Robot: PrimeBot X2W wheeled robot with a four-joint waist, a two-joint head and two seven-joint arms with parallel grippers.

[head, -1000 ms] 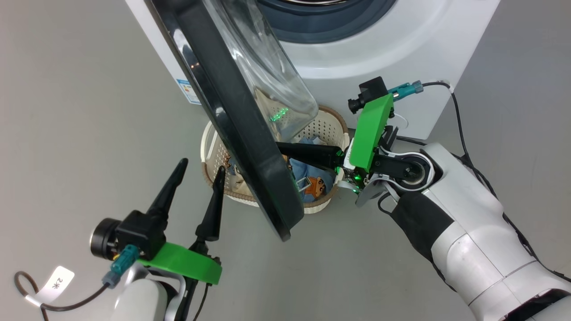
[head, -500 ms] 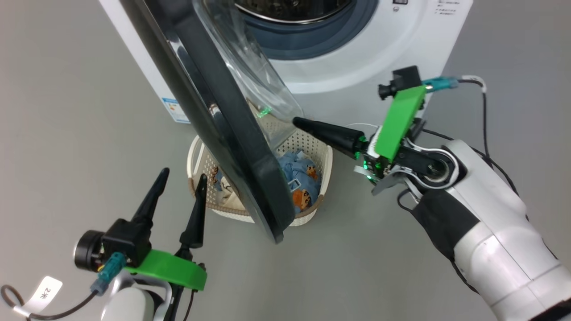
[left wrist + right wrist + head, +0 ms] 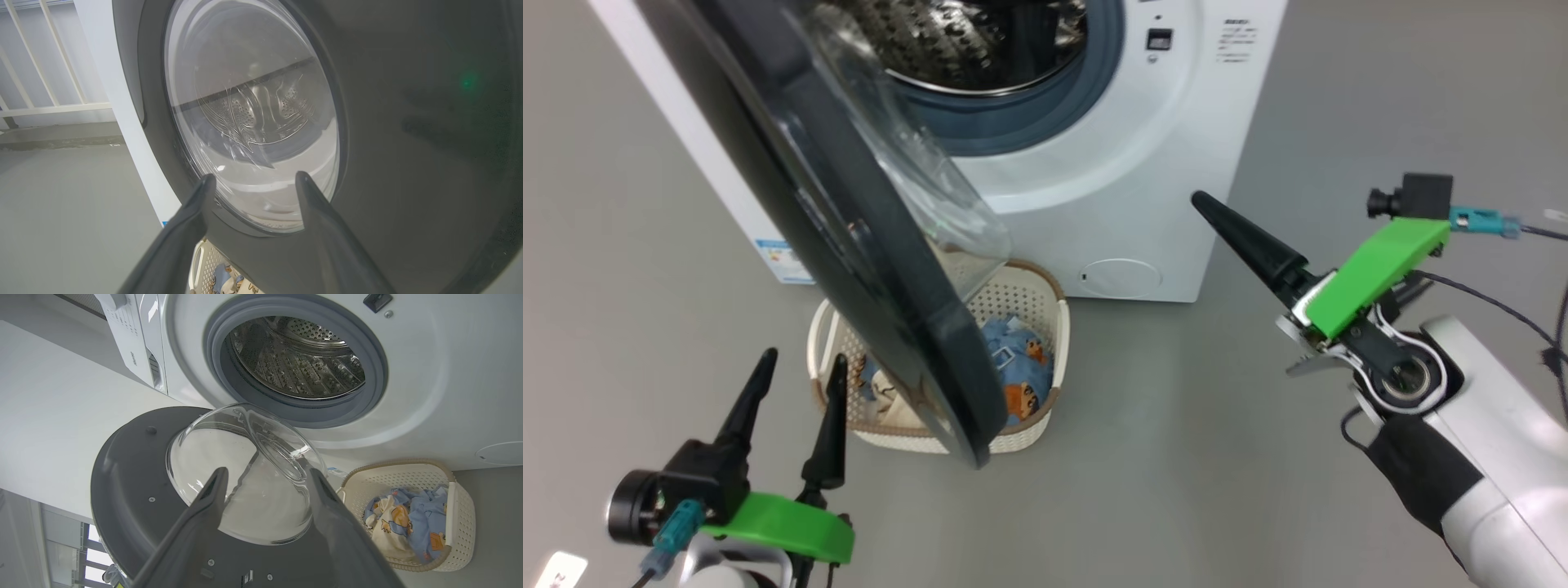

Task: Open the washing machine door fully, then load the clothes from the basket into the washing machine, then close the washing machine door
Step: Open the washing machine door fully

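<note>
While one large round washing machine door [image 3: 907, 343], its wide rim glossy black, stands swung out from the opening, its bulging clear glass bowl window [image 3: 907, 188] faces back toward the machine. In the head view its lower edge crosses in front of one small cream-white perforated plastic basket [image 3: 1058, 343] with a brown woven-look rim. That basket sits on the grey floor [image 3: 1176, 408] just before the bottom front edge of the one big white box-shaped front-loading washing machine [image 3: 1094, 163].

In the basket lies one small heap of soft clothes [image 3: 1013, 367], light-blue and cream, printed with orange-and-brown cartoon figures; how many pieces I cannot tell.

One steel perforated drum [image 3: 964, 41] shows inside one grey-blue rubber gasket [image 3: 1045, 114]. One round flap [image 3: 1121, 278] and one blue label [image 3: 783, 260] sit low on the machine.

Two grippers, each with two long dark fingers [image 3: 747, 400]. By the door's outer face, the left gripper [image 3: 802, 358] has its fingers spread, empty. Well to the door's right, the right gripper [image 3: 267, 471] is likewise spread, holding nothing.
</note>
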